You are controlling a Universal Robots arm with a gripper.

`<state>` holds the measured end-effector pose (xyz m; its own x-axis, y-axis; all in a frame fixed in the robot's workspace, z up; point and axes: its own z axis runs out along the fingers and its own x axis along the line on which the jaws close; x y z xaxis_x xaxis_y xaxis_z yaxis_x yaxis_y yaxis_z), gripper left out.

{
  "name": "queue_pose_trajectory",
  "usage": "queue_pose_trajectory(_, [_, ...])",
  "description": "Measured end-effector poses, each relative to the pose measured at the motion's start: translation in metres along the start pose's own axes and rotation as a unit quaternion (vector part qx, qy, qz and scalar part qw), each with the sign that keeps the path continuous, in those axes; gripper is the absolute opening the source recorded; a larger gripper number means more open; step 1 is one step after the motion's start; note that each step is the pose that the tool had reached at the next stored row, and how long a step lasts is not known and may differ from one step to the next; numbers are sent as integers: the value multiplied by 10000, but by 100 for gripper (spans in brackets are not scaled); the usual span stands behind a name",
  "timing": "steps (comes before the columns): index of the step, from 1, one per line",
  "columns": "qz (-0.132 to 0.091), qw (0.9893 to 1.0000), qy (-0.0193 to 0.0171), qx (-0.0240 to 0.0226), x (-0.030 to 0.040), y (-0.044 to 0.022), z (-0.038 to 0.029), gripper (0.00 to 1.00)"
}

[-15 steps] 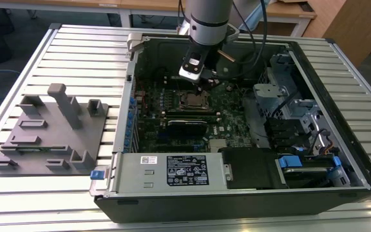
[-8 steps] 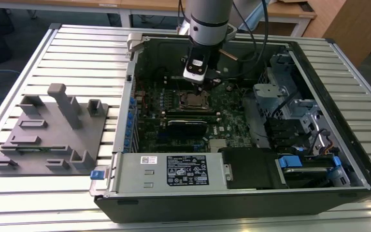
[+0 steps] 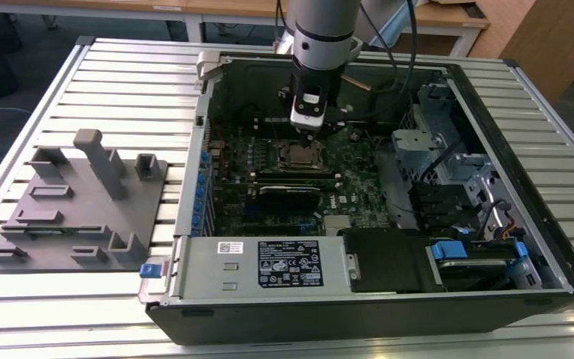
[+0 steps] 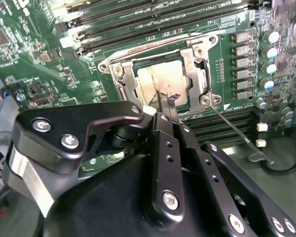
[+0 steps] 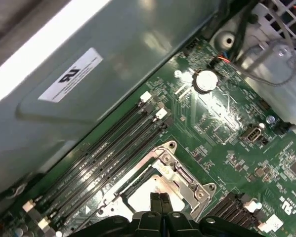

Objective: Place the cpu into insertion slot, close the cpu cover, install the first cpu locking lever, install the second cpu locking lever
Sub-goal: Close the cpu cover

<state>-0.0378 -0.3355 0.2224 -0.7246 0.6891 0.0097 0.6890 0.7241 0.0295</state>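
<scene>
Claw (image 3: 307, 120), exterior view: it hangs straight down from the arm inside the open computer case (image 3: 526, 284). The case lies on its side on the slatted surface (image 3: 117, 82), likely so the board faces up for reach from above. Claw sits just over the insertion slot (image 3: 302, 155). One grey power supply box (image 3: 267, 263) at the near edge. One grey parts fixture (image 3: 78, 202) on the surface at the exterior view's left, well apart from the case.

Second wrist view: fingers (image 4: 161, 101) pinched together, nothing between them. Probably narrowed to make a prod, not a grasp. Tips hover at or on the cpu (image 4: 155, 79), which is seated in the slot. One cpu cover (image 4: 194, 61) appears to lie flat around it. Two wire levers: one (image 4: 157, 43) runs along the cover's edge, one (image 4: 236, 131) sticks out loose, seemingly not latched.

First wrist view: same closed tips over the cpu's pale top, cover frame beside them. Four long memory slots (image 5: 113, 143) by my count. One coin cell (image 5: 205, 80).
</scene>
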Motion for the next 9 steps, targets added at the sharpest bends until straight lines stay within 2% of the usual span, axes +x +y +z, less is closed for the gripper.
queue_pose_trajectory(4, [-252, 9997, 10, 0, 0, 0, 0, 10])
queue_pose_trajectory(9, [-553, 9985, 22, -1, 0, 0, 0, 10])
